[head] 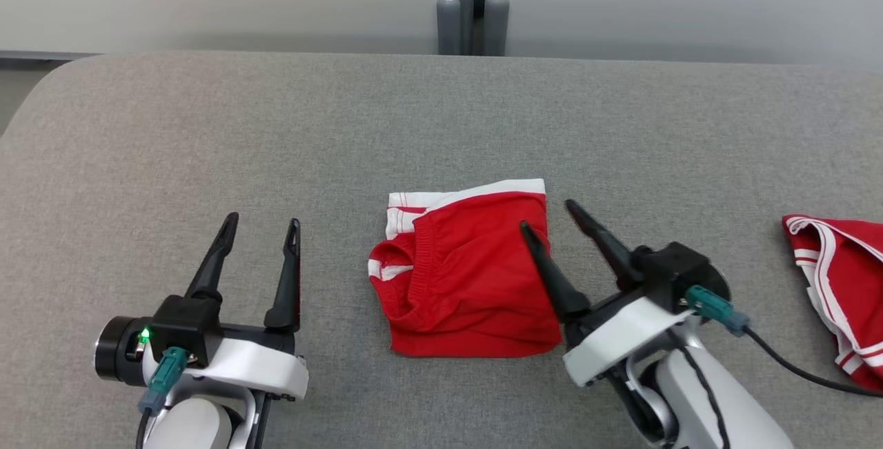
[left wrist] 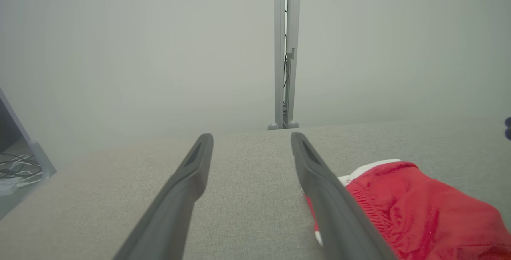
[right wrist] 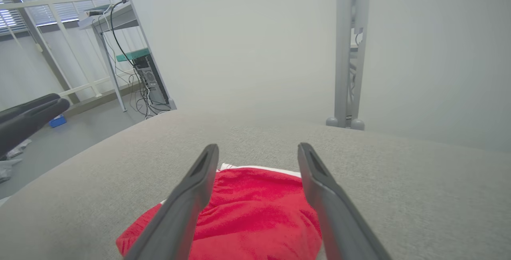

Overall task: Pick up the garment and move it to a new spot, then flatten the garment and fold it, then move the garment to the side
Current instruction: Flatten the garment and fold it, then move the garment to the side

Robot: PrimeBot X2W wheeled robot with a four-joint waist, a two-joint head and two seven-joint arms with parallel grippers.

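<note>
The right end effector [head: 546,214] is released, fingers spread and holding nothing. One finger lies over the right edge of the garment [head: 469,283], the other over the bare table [head: 207,125]. The left end effector [head: 263,218] is likewise released, near the garment's left side but apart from it. The garment, red with white trim, lies folded mid-table. A second garment [head: 838,283], also red and white, lies well apart at the right edge

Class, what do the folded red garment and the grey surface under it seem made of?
Folded red garment: probably soft knit fabric, matte; it creases, with a gathered elastic waistband. Grey surface: seemingly woven upholstery cloth, matte; a speckled weave shows.
</note>
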